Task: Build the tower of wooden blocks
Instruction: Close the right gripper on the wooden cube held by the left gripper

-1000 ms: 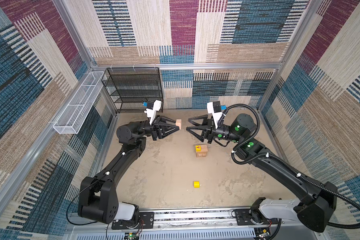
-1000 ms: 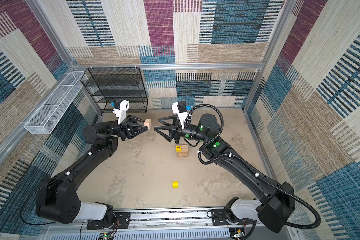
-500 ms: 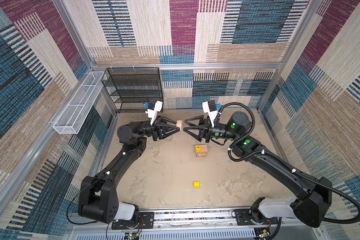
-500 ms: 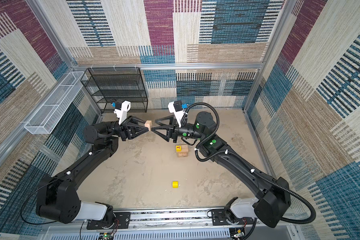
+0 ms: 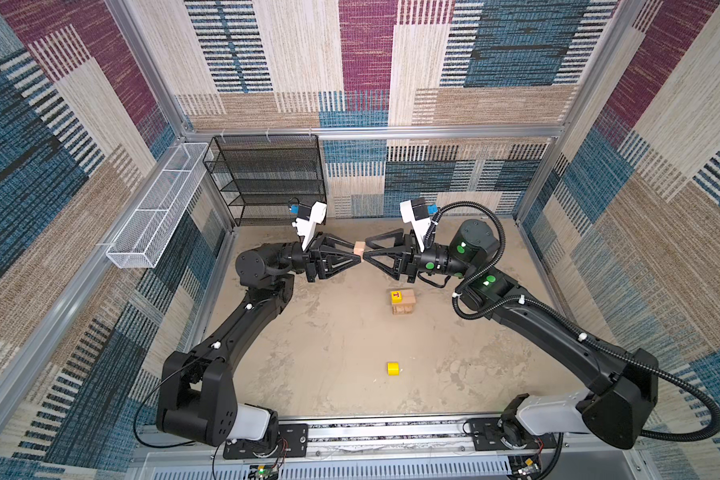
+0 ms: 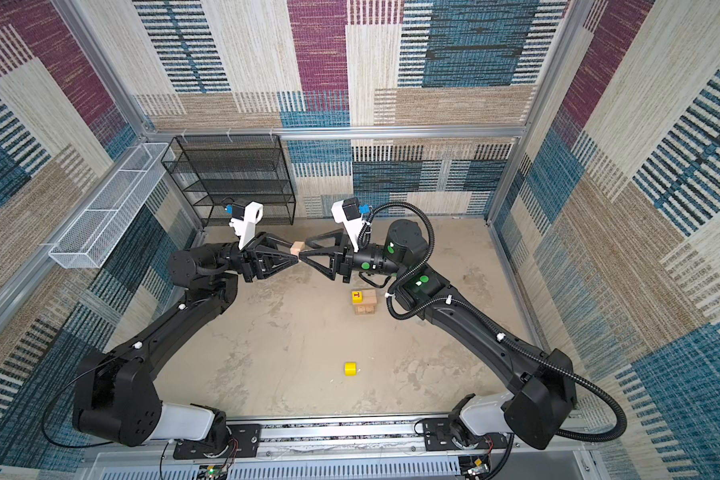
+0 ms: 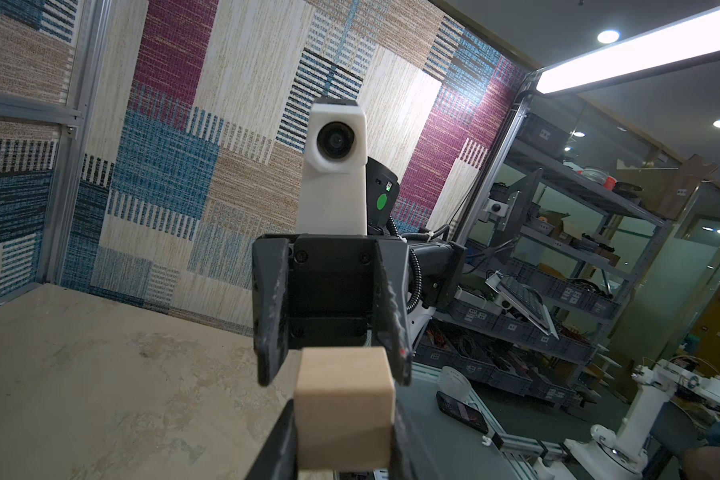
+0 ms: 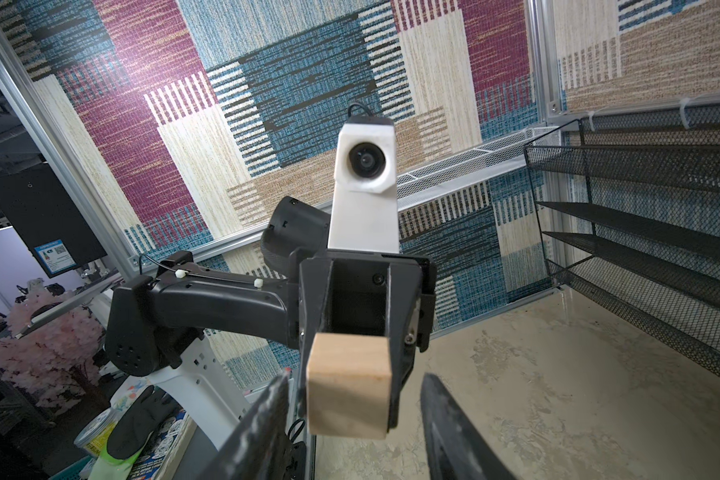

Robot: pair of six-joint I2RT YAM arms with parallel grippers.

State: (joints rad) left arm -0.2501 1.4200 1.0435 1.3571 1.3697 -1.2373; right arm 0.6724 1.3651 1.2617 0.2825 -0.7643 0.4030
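Nearest, just beyond the rail [image 5: 391,432], a yellow block [image 5: 393,368] lies alone on the table [image 5: 329,353], well apart from everything else.

Farther in, on the right arm's side, stands the tower [image 5: 403,303]. It is made of tan planks stacked crosswise. A lettered block [image 5: 396,296], yellow with a red mark, sits on the left part of its top. Neither gripper touches the tower, and both top views show it free-standing.

Beyond the tower, over the far part of the table, the two grippers meet tip to tip in the air. The left gripper [image 5: 357,254] is clamped on the cube [image 5: 358,248], a plain tan block. In the left wrist view the cube [image 7: 344,411] sits between its two fingers near their tips, with its front end standing out past them.

The right gripper [image 5: 366,251] faces it head-on. Its jaws are spread wider than the cube, with one finger to each side. In the right wrist view a gap shows between each of its fingers [image 8: 262,428] and the cube [image 8: 348,386]. In the left wrist view one fingertip overlaps the cube's corner, and I cannot tell whether it touches.

Farthest back, a black rack [image 5: 271,178] stands against the rear wall on the left. A white basket [image 5: 154,216] hangs on the left wall.
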